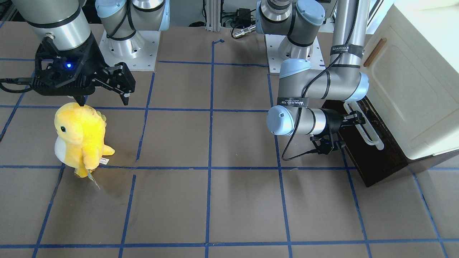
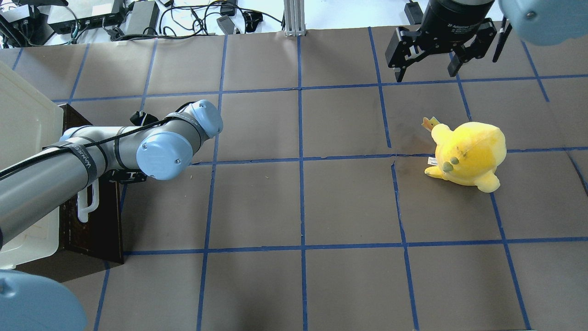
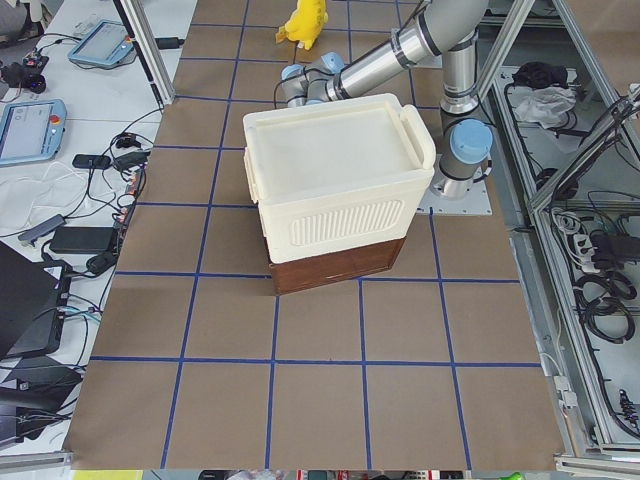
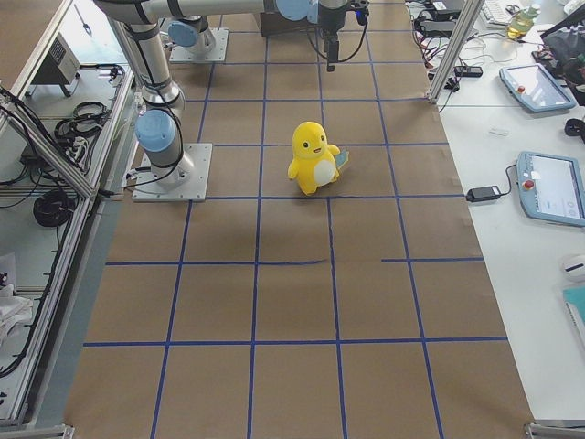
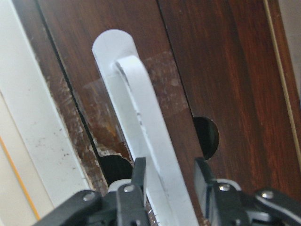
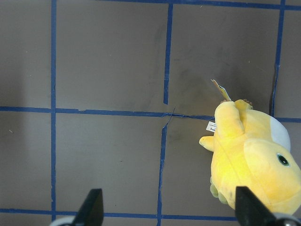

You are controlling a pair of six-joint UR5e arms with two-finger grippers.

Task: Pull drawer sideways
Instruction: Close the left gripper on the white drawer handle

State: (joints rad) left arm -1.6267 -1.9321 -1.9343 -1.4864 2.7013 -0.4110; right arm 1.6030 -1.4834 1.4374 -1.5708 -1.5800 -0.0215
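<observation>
The left gripper [image 5: 169, 172] straddles the white bar handle [image 5: 146, 108] of the drawer [image 5: 225, 70], jaws apart with a sliver of gap, probably so a sideways pull hooks the bar. The drawer sits under the cream cabinet [image 1: 412, 89] at the table's left end. Only the wrist view shows this fit; overhead, the arm hides it. The right gripper [image 2: 425, 71] hangs spread-fingered, far right.

Left wrist camera — close on drawer [image 5: 141, 113]
</observation>
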